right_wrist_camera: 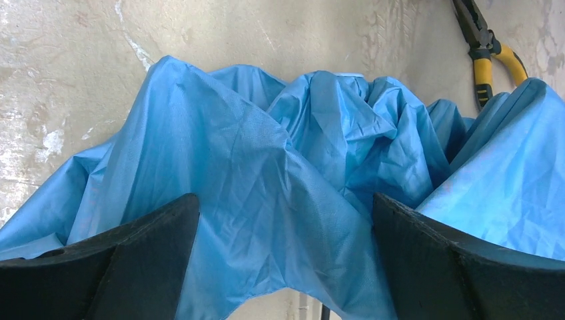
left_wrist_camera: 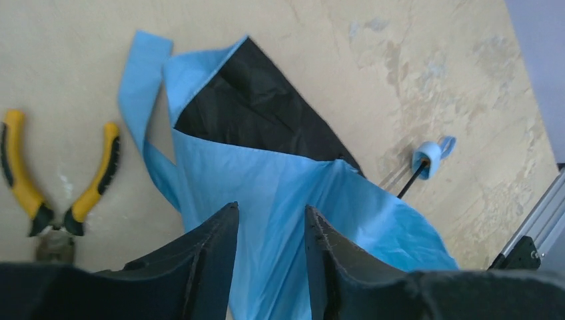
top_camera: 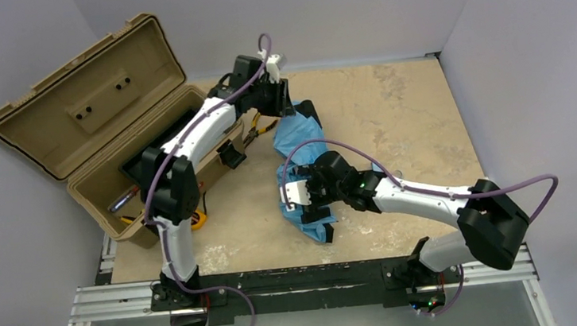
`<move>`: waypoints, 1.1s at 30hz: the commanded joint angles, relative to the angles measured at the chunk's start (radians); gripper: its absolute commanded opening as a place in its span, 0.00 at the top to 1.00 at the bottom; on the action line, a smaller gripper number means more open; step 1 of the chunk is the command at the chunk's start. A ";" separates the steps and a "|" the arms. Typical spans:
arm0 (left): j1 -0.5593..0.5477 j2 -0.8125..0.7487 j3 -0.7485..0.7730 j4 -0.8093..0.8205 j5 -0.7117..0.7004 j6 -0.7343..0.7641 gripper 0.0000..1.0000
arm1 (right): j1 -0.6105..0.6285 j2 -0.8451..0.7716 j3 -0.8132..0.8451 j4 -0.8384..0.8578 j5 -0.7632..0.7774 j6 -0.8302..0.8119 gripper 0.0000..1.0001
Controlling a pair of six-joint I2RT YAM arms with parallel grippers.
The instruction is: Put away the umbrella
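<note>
Blue umbrella (top_camera: 301,135) crumpled on table (top_camera: 409,119); pliers (top_camera: 260,128) beside.

Soft, even light, faint shadows; wrist views seem slightly blurred nearby.

Robot lab test cell, not home or shop. Two white-and-black arms (top_camera: 202,131) bolted to aluminium rail (top_camera: 122,295) at near edge, purple cables (top_camera: 527,184) looping off them. Plain pale wall panels (top_camera: 547,66) box in worn, stained beige surface (top_camera: 393,121). Open tan toolbox (top_camera: 89,110) at left and yellow-handled pliers (left_wrist_camera: 60,180) lying out add workshop touch. Room beyond panels unseen, so probably research lab.
</note>
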 commanded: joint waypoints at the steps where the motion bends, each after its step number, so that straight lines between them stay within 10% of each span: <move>1: -0.026 0.105 0.048 -0.069 -0.036 -0.005 0.62 | -0.015 -0.040 -0.018 0.075 -0.029 -0.012 0.02; 26: -0.107 0.193 -0.151 -0.226 -0.021 -0.006 0.77 | -0.095 0.181 0.036 0.098 -0.014 -0.155 0.05; 33: -0.147 0.185 -0.246 -0.222 0.049 -0.019 0.79 | -0.091 0.224 0.013 0.346 0.164 -0.073 0.36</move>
